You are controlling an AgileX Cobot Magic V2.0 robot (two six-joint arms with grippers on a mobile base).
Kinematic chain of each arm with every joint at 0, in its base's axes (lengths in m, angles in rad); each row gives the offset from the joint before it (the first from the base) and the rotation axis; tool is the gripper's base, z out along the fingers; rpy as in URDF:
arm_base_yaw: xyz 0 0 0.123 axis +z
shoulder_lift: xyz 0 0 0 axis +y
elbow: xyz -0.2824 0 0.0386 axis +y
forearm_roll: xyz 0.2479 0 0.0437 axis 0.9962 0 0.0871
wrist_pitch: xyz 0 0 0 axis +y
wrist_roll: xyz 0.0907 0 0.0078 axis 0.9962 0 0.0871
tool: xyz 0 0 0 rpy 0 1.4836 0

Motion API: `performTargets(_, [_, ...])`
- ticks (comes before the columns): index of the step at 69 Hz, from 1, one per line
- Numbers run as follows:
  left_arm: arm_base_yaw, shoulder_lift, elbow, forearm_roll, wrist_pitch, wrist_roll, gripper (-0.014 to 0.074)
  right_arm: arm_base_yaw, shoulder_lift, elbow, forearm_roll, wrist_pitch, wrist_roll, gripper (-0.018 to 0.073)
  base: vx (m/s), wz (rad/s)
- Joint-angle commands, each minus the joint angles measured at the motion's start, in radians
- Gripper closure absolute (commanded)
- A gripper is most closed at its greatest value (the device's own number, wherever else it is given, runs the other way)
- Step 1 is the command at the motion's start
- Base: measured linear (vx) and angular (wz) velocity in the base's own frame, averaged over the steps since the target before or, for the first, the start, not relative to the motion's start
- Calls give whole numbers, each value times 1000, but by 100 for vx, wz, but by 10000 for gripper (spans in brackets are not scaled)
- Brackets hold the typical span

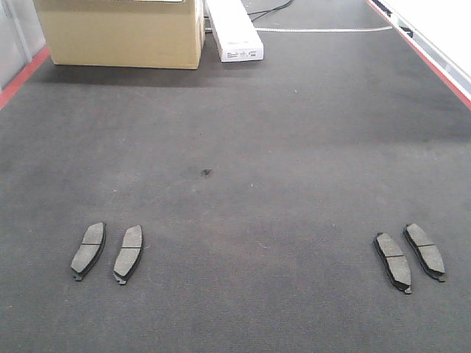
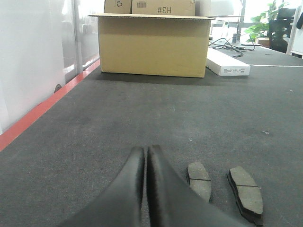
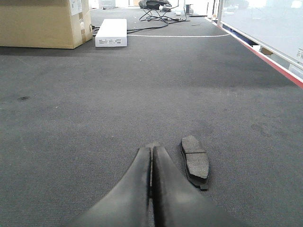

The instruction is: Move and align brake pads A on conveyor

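Grey brake pads [image 2: 199,179] just right of left end effector [image 2: 145,153]

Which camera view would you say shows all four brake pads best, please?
The exterior front-facing view: all four brake pads lie flat on the conveyor, one pair left, one pair right. The left wrist view shows only two; the right wrist view shows just one.

Two brake pads [image 1: 107,251] lie at the left of the conveyor [image 1: 243,220], two more [image 1: 410,257] at the right; a cardboard box [image 1: 121,33] stands behind.
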Motion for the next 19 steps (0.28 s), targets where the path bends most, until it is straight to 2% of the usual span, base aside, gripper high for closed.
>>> performTargets(1, [-6, -14, 17, -2, -82, -4, 603, -7, -12, 12, -8, -70, -10, 571, 0, 0])
performTargets(19, [-6, -14, 17, -2, -82, -4, 603, -3, -12, 12, -7, -73, -10, 571, 0, 0])
